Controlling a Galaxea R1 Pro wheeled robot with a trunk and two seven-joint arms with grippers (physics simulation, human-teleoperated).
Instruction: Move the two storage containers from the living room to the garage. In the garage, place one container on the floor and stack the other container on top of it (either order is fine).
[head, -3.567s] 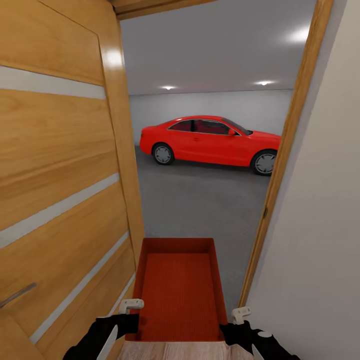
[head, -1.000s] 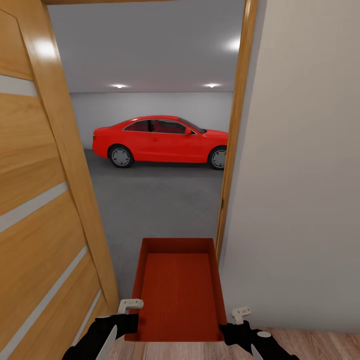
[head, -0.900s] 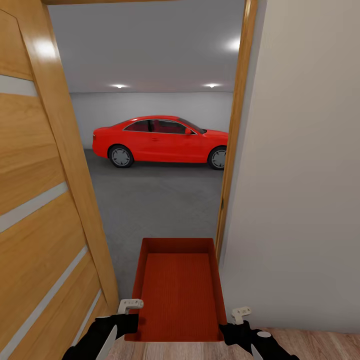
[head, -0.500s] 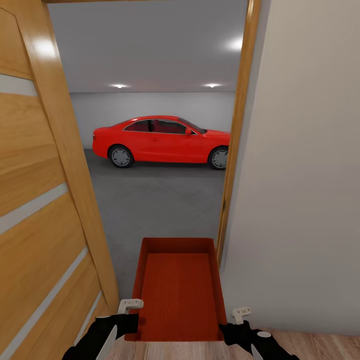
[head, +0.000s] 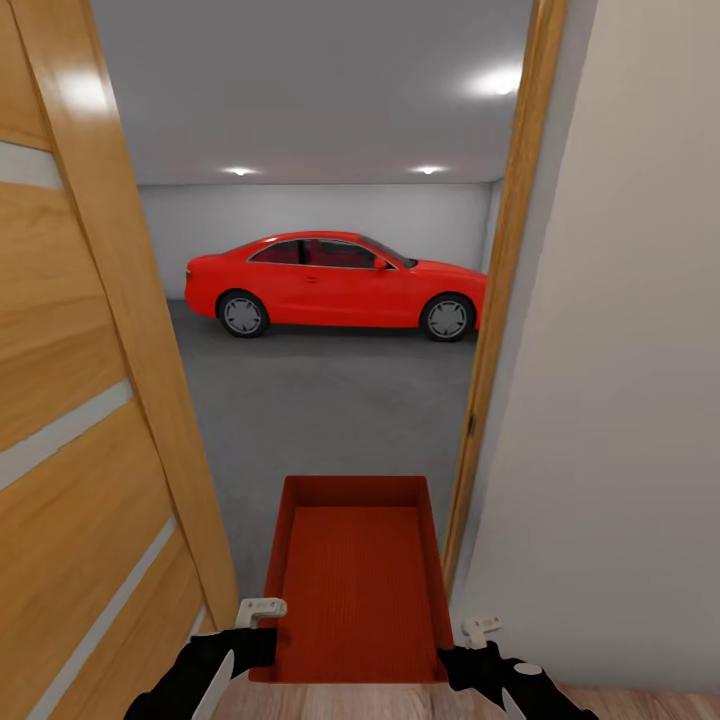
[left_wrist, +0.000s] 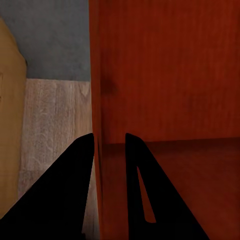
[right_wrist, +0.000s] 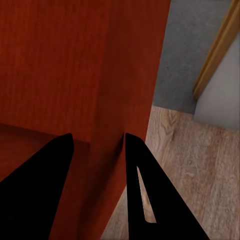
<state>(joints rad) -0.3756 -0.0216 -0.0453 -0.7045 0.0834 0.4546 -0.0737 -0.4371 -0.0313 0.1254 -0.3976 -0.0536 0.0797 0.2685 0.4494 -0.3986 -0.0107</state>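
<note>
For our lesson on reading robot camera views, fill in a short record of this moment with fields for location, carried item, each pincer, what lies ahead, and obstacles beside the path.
Location: at a doorway, wood plank floor underfoot, garage beyond
Carried item: one storage container, open top, nothing inside, held level in front
Left pincer: shut on the container's left wall
Right pincer: shut on the container's right wall
Ahead: grey concrete floor, red car parked side-on by the back wall
Obstacles: open wooden door on the left, door frame and wall on the right
</note>
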